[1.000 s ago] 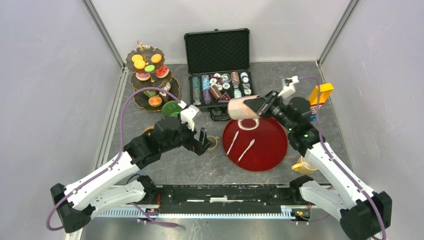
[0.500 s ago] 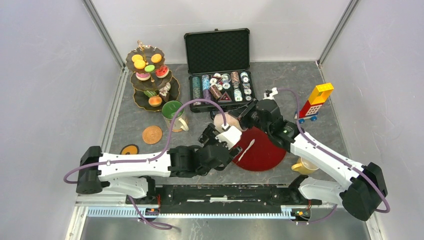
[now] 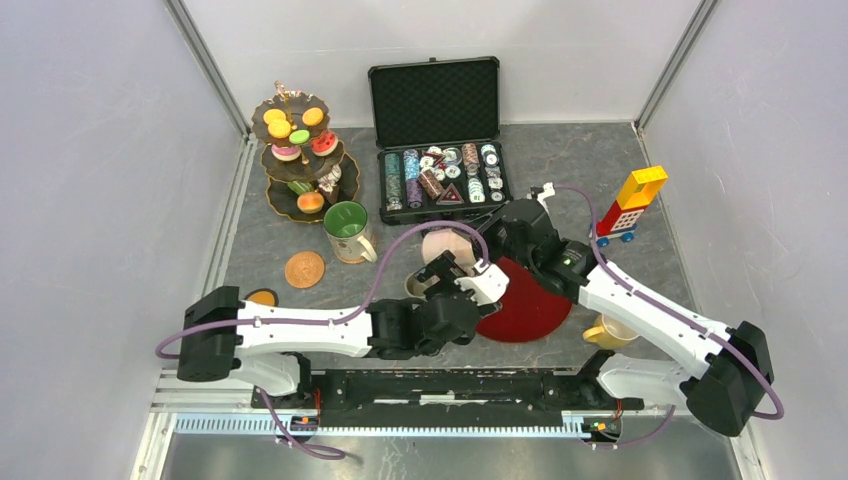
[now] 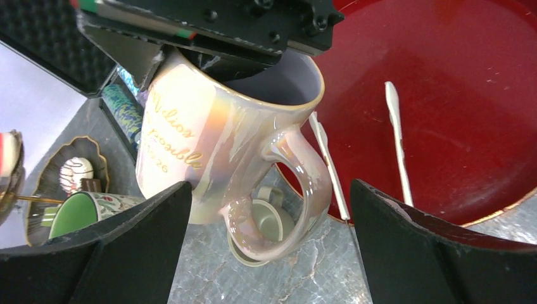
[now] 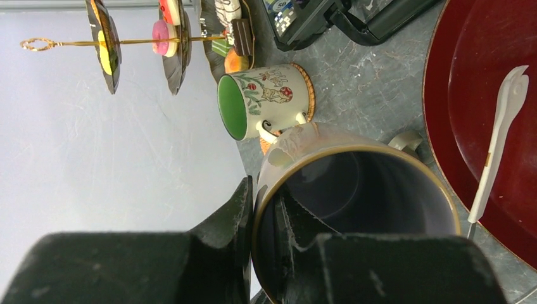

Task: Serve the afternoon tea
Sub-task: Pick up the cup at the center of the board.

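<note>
Since a second ago, the left gripper [image 3: 445, 268] has been brought to the left edge of the plate [image 3: 535, 300], where the mug [image 3: 440, 243] is carried.

From above, the mug is seen pinched at its rim by the right gripper [image 3: 478, 240]. Sweets [image 3: 290, 130] are loaded on the stand [image 3: 282, 200], well left of the plate.

At the left wrist, the left gripper [image 4: 269, 190] is spread fully, flanking the tilted mug [image 4: 209, 145] without touching it. Glazed, stiff, slippery and breakable, the mug is judged best taken across its body. A fork and a spoon lie in the plate [image 4: 462, 95].

At the right wrist, the mug [image 5: 354, 190] is shown empty.
</note>
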